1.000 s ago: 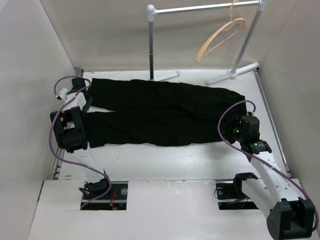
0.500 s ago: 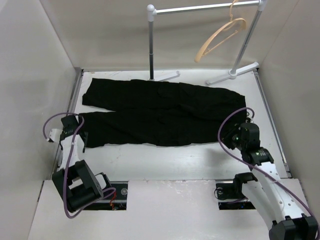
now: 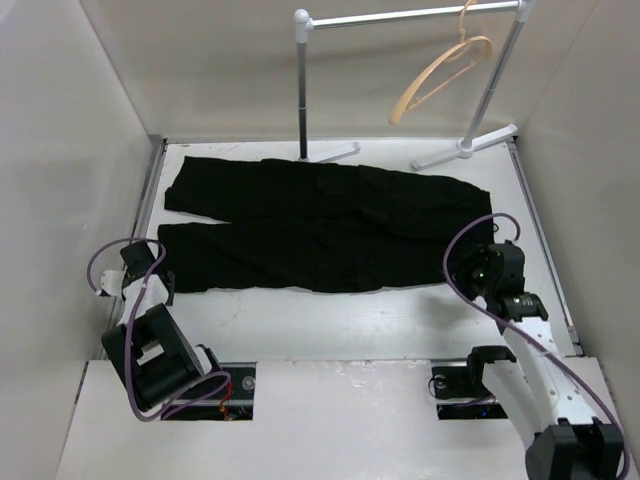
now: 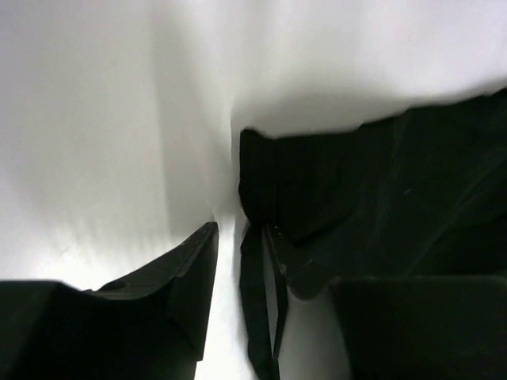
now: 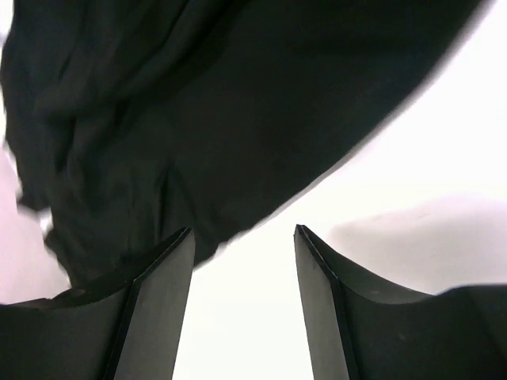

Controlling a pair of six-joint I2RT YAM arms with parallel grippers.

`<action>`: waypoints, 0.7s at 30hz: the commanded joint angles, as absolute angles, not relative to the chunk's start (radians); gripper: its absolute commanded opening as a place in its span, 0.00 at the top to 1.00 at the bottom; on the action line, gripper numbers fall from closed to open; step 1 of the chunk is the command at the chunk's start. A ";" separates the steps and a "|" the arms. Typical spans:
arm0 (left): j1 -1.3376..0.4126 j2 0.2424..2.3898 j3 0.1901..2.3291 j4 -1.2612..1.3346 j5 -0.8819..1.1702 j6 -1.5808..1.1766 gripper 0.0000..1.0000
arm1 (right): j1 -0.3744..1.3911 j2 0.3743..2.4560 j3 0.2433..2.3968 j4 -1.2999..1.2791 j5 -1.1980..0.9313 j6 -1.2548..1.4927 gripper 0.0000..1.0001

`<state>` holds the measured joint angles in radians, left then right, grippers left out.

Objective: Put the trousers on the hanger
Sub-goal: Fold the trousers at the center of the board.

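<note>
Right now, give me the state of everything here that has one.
Black soft-fabric trousers: lying flat on the table, not hung.
Light tan wooden hanger: hooked on the white metal rail, empty.
Left gripper: open, at a trouser hem.
Right gripper: open, holding nothing.

We are looking down on a white table boxed in by plain pale walls; a white rail stand is standing at the far edge under soft, even light.

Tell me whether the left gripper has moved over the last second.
Yes. The left gripper has drawn back toward the near edge, away from the rail stand, from the far cuff of the trousers to the near cuff.
</note>
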<state>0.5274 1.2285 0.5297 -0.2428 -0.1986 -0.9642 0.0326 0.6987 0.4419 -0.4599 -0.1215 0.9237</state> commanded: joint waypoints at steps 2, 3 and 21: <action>0.545 1.298 0.474 -0.135 -0.184 -1.020 0.77 | -0.088 0.793 0.459 -0.388 -0.060 0.969 0.41; 0.538 1.296 0.485 -0.135 -0.189 -1.028 0.83 | -0.128 0.825 0.460 -0.373 -0.034 0.974 0.41; 0.430 1.295 0.571 -0.253 -0.298 -1.061 0.99 | -0.297 1.379 0.617 -0.055 0.086 0.923 0.65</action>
<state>0.4038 1.2816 0.5434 -0.1844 -0.2699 -1.0492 -0.2893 1.3388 0.5663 -0.1394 0.0944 0.9260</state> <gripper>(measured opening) 0.013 0.370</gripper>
